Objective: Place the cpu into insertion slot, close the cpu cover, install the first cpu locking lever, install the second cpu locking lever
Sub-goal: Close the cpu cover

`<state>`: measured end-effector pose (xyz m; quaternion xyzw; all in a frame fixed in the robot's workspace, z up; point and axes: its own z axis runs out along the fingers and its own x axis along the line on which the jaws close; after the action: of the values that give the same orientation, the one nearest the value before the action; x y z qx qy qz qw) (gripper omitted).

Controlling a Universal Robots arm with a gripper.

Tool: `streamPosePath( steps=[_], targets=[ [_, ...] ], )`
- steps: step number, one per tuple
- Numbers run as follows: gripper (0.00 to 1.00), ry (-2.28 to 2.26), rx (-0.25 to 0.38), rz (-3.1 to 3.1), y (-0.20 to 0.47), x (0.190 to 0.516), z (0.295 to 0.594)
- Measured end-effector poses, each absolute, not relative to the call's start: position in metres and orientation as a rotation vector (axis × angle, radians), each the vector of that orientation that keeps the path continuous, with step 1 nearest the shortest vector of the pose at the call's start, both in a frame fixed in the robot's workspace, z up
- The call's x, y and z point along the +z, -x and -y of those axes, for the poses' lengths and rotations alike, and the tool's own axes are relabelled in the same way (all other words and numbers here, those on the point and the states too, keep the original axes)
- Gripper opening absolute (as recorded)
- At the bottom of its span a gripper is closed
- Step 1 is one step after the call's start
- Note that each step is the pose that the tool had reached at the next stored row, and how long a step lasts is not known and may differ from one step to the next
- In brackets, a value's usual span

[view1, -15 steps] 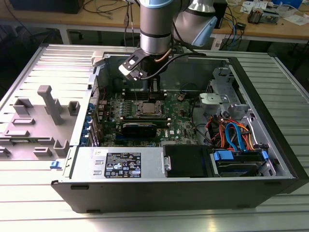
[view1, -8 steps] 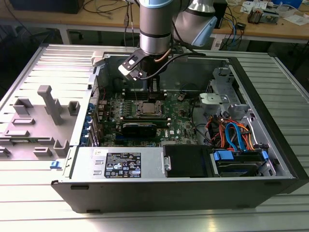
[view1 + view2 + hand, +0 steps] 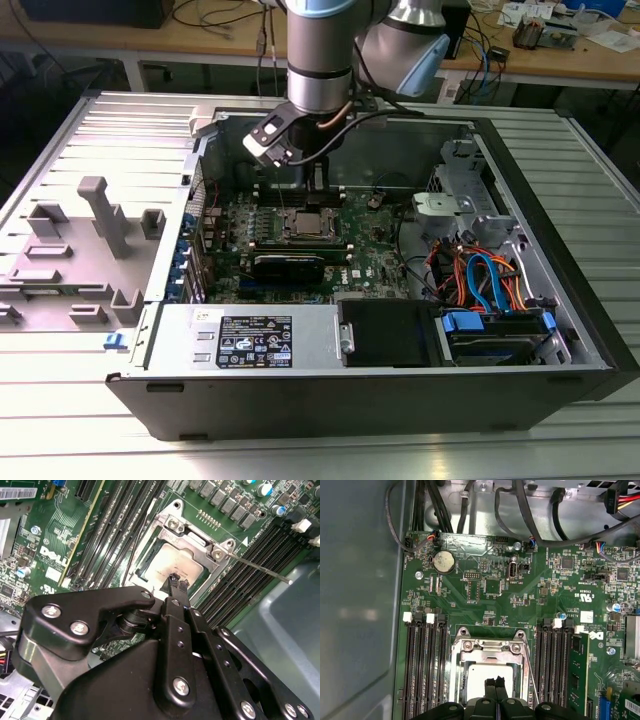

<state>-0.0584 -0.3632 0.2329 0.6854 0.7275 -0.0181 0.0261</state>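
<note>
My claw (image 3: pixel 177 585) hangs straight down over the socket area of the motherboard (image 3: pixel 490 590) inside the open computer case (image 3: pixel 560 250). Its fingers are drawn together with nothing between them, so the pinched tips make one narrow point, better for pushing than for grasping. The tips sit at or just above the dull silver top of the cpu (image 3: pixel 172 560); I cannot tell whether they touch it. The cpu lies flat in the insertion slot (image 3: pixel 144 567), whose dark rim shows along one edge. The cpu cover (image 3: pixel 490 649) appears folded down around the chip, its cut-out framing the metal top, which I judge keeps the chip seated. One thin locking lever (image 3: pixel 260 567) sticks out loose across the memory slots (image 3: pixel 425 670), not yet latched
</note>
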Motion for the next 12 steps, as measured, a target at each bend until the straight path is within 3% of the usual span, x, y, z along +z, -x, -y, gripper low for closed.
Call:
streamPosePath(
  steps=[12],
  targets=[
    [0.11,-2.118,-0.055,-2.249,0.072,0.223,0.365]
  ],
)
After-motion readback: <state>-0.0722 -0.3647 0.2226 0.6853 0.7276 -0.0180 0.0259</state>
